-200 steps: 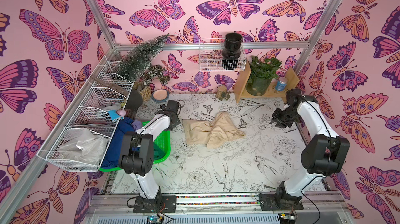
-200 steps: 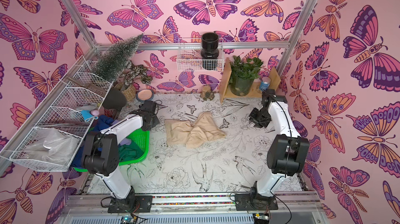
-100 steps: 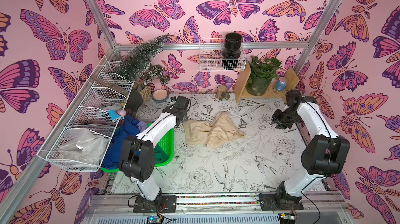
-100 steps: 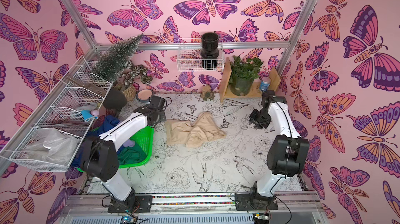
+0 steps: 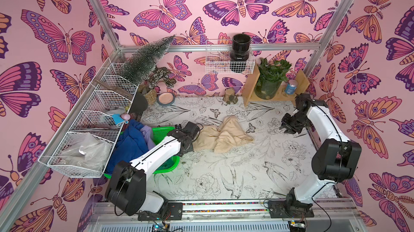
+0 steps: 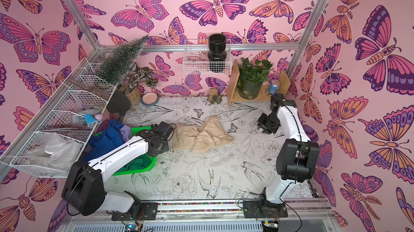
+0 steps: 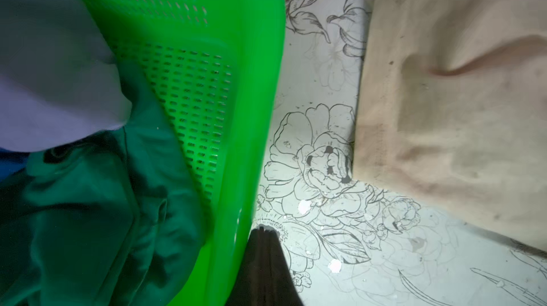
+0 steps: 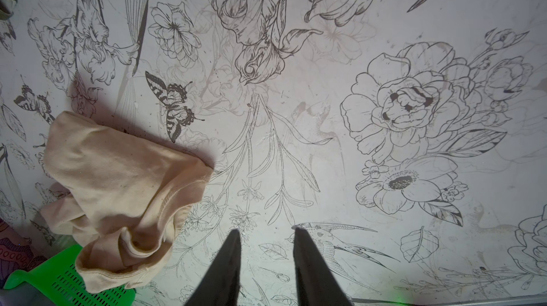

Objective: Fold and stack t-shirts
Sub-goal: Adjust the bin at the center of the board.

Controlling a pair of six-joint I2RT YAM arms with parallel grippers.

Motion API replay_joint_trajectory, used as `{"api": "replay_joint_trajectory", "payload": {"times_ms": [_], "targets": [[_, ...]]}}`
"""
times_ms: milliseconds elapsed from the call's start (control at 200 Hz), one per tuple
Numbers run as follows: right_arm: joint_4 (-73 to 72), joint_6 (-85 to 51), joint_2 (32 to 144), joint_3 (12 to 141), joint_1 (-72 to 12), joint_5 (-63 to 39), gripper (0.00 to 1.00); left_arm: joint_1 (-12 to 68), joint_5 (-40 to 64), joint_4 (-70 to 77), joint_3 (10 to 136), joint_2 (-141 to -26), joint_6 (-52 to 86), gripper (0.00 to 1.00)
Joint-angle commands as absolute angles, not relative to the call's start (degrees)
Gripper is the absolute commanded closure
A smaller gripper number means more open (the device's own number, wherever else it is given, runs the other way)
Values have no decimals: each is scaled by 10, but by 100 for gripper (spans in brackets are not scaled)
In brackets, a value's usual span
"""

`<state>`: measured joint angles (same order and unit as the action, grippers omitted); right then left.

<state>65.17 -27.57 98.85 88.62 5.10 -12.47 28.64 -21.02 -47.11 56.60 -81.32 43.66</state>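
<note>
Beige tee (image 5: 221,136) lies crumpled, not yet folded; left hand (image 7: 263,239) clenched, empty, between basket (image 5: 164,130) and tee; right hand (image 8: 266,232) part-open, empty, well right; next, I judge: pinch corners, spread flat.

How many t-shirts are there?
4: a beige t-shirt crumpled on the table, and a blue t-shirt, a lavender t-shirt and a dark green t-shirt in the green basket. More could hide underneath.

Counting tees, soft cloth: 1 beige speckled tee (image 5: 224,137), 1 royal-blue tee (image 5: 128,144), 1 lavender tee (image 5: 149,131), 1 dk-green tee (image 7: 88,215), totalling 4. 1 bright-green perforated plastic basket (image 5: 162,131).
</note>
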Motion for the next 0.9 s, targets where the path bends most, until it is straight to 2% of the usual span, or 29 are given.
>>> {"api": "replay_joint_trajectory", "payload": {"times_ms": [0, 185, 391, 641, 896], "targets": [[666, -270, 995, 889, 47, -127, 66, 290, -225, -518, 548, -799, 478, 100], [664, -269, 993, 883, 47, -123, 66, 354, -215, -583, 534, -766, 541, 100], [668, -268, 1004, 887, 47, -127, 66, 414, -300, -659, 540, -692, 619, 100], [668, -267, 1006, 885, 47, -130, 66, 440, -281, -699, 502, -659, 697, 100], [670, -268, 1017, 889, 47, -135, 66, 533, -257, -730, 451, -633, 815, 100]]}}
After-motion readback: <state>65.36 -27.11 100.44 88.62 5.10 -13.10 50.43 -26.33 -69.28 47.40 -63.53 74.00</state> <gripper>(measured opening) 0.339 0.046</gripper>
